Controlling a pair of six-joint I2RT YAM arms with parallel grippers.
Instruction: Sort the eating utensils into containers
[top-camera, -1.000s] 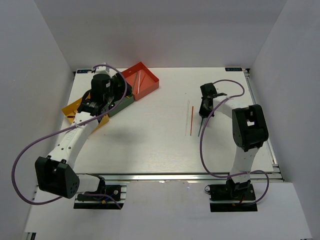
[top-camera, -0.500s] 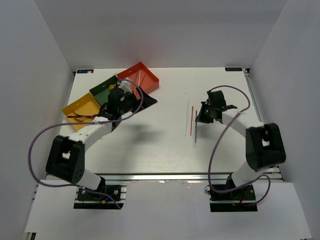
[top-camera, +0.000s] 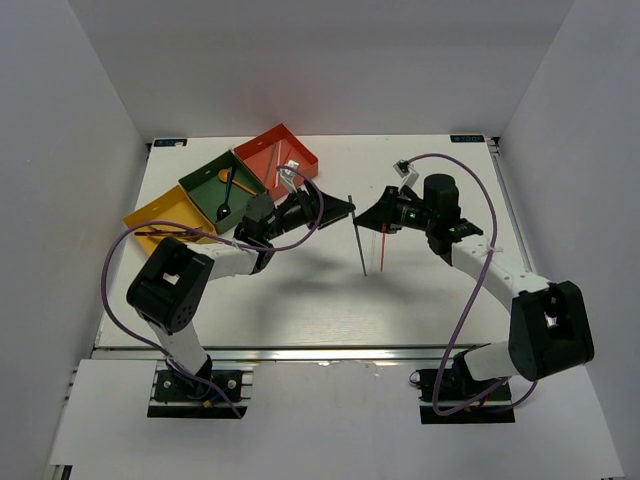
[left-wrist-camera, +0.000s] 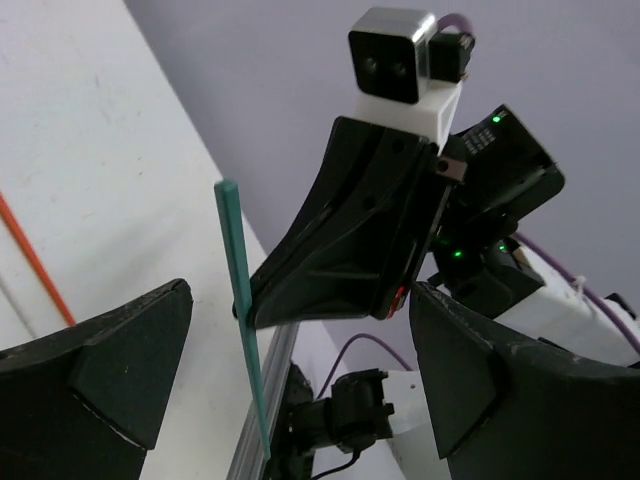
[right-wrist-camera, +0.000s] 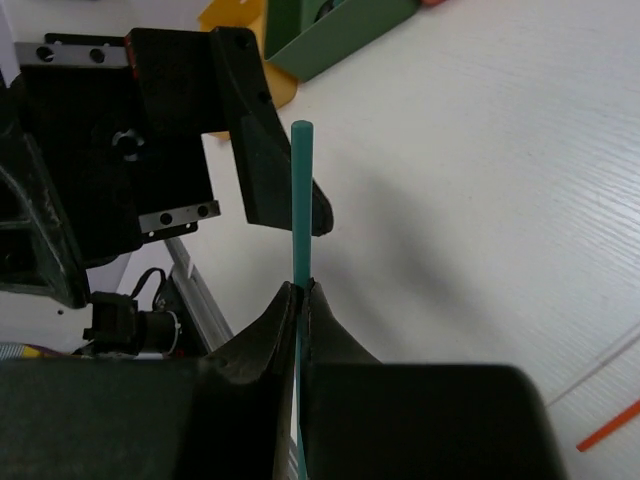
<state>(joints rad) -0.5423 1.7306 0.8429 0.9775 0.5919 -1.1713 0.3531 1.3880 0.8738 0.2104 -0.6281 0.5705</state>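
Teal chopstick (top-camera: 359, 240): thin, stiff and light. It looks smooth, so expect it to pivot or slip in a narrow pinch. It is off the surface (top-camera: 300, 300), roughly level at mid-table between the two arms.

Right gripper (right-wrist-camera: 301, 290): jaws pinched fully shut on it near mid-length, with one end free.

Left gripper (top-camera: 340, 209): jaws wide open and holding nothing, facing the stick from just beside it. This looks like a handover. Best hold for the left is the free end, square across the stick and clear of the right jaws.

Red chopstick (top-camera: 384, 250) lies on the surface just right of the teal one.

Versus a second ago:
- The right arm was low over the sticks on the right side with its jaws not fully closed.
- The left arm sat over the boxes.
- Both arms have since swung to centre, which uncovers the green box (top-camera: 203, 183).
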